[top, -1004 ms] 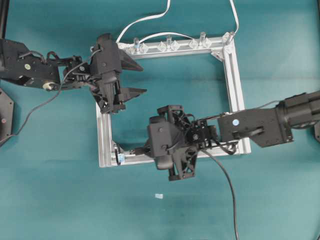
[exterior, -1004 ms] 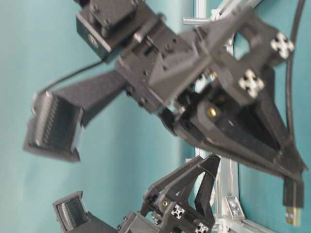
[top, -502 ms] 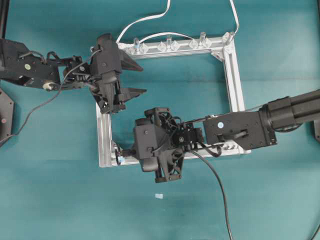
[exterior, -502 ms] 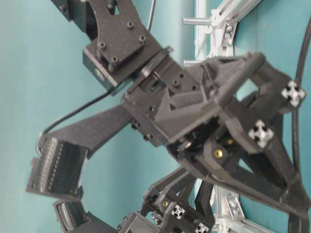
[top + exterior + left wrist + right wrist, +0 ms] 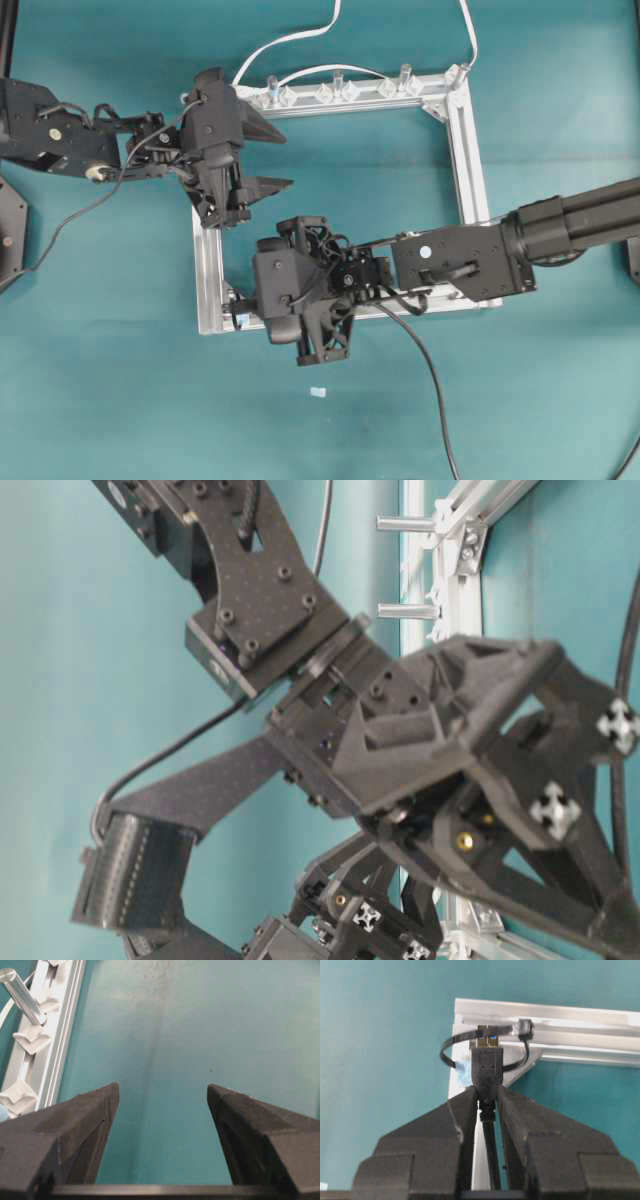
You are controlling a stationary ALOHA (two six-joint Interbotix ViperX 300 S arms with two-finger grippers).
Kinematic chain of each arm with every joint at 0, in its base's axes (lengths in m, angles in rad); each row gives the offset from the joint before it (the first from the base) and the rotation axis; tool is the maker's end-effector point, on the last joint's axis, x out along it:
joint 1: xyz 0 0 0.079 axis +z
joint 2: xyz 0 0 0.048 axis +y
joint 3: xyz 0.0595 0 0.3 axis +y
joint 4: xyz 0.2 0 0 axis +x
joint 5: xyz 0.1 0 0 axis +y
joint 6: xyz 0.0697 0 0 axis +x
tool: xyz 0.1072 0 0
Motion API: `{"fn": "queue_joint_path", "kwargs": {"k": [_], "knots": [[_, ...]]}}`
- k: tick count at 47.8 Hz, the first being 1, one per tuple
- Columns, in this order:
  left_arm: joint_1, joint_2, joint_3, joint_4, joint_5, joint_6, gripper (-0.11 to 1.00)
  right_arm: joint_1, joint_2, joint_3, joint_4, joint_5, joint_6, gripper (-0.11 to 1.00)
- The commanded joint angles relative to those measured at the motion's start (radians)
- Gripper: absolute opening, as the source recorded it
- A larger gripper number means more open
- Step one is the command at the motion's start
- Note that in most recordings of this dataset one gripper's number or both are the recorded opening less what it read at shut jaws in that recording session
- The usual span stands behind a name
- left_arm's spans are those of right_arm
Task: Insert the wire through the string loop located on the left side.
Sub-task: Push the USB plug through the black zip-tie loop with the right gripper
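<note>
Two end effectors in play. Right end effector (image 5: 487, 1102) is clamped on the wire (image 5: 489, 1157) just behind the plug (image 5: 489, 1069); left end effector (image 5: 162, 1105) has its fingers wide apart, holding nothing, hovering over bare counter (image 5: 210, 1020) beside the frame's top rail.

Task items: from overhead the string loop (image 5: 237, 314) sits at the frame's (image 5: 470, 160) 7 o'clock corner, with the right end effector (image 5: 262, 298) right at it. Wire trails off toward 5 o'clock.

Risks, my read:
- Plug tip looks about level with the loop's plane; can't tell if it is inside the ring or riding over the band. If it's high, a push flattens the loop against the rail.
- Grip is on the thin neck, so the plug could pivot or slip back if the tip snags.
- Trailing wire drag could pull the plug off line.

View differences: right wrist camera is the closest one showing plug-to-loop alignment. Overhead shows both arms and the plug sticking out left of the right end effector. Table-level view is mostly arm hardware; loop not visible there.
</note>
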Motion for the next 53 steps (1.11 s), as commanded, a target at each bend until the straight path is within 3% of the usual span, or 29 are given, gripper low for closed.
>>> {"fn": "queue_joint_path", "kwargs": {"k": [1,53], "knots": [[-0.008,-0.025,-0.008,0.003,-0.008,0.0,0.76,0.002,-0.015,-0.038,0.002,-0.005,0.0,0.17],[-0.015,-0.048,0.0,0.003,0.025,0.0,0.76,0.002,0.012,-0.083,-0.003,0.005,0.0,0.17]]}}
